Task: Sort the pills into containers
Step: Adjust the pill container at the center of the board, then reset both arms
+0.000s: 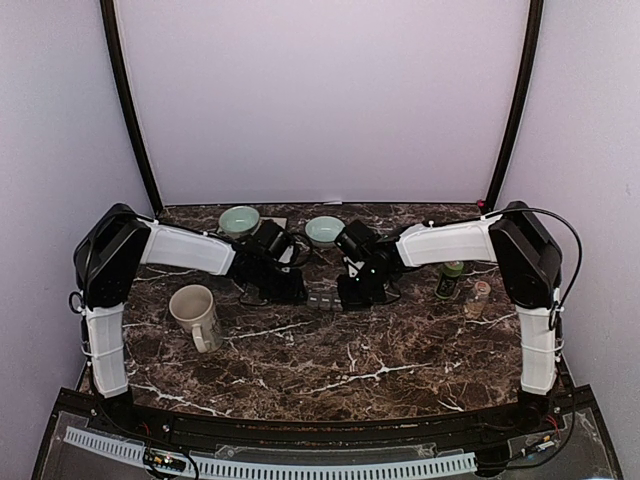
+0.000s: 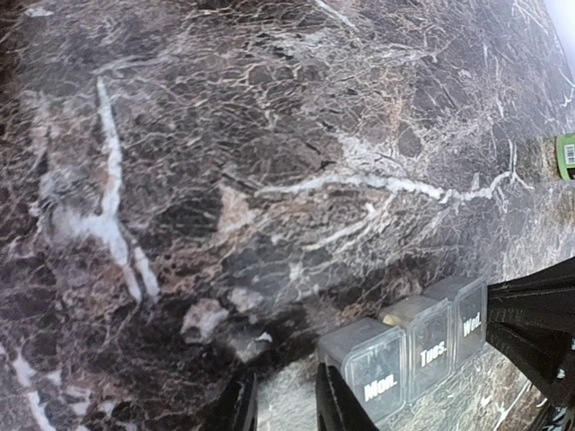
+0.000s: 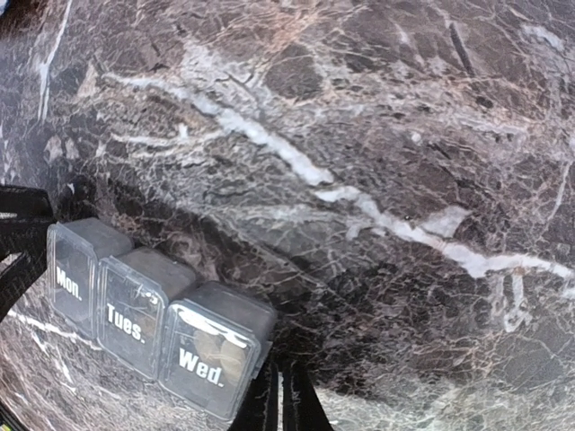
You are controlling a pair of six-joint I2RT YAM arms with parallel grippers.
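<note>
From above, the two arms reach inward over the dark marbled tabletop point(image 1: 330, 365) and meet near its middle, with the left hand point(image 1: 296, 290) and the right hand point(image 1: 350, 293) on either side of a small clear pill box point(image 1: 322, 299) that lies flat between them. Two pale green bowls point(image 1: 239, 220) point(image 1: 324, 230) stand behind the arms, a cream mug point(image 1: 195, 313) stands near the left arm, and a green bottle point(image 1: 451, 280) and a smaller jar point(image 1: 479, 297) stand on the right side. In the left wrist view, the left hand point(image 2: 286, 406) hovers low with its fingers point(image 2: 337, 404) slightly apart, bare tabletop point(image 2: 225, 180) showing in the gap and nothing held. The pill box point(image 2: 409, 352) sits just to its right, lids marked Mon., Tues. and Wed., the Mon. end nearest that hand and the black right hand point(image 2: 539, 323) at the far end. In the right wrist view, the right hand point(image 3: 280, 406) has its fingers point(image 3: 268, 404) pressed almost together with nothing seen between them, just beside the Wed. end of the pill box point(image 3: 153, 314). Something tan shows through the Wed. lid, and the left hand point(image 3: 18, 233) sits by the Mon. end.
</note>
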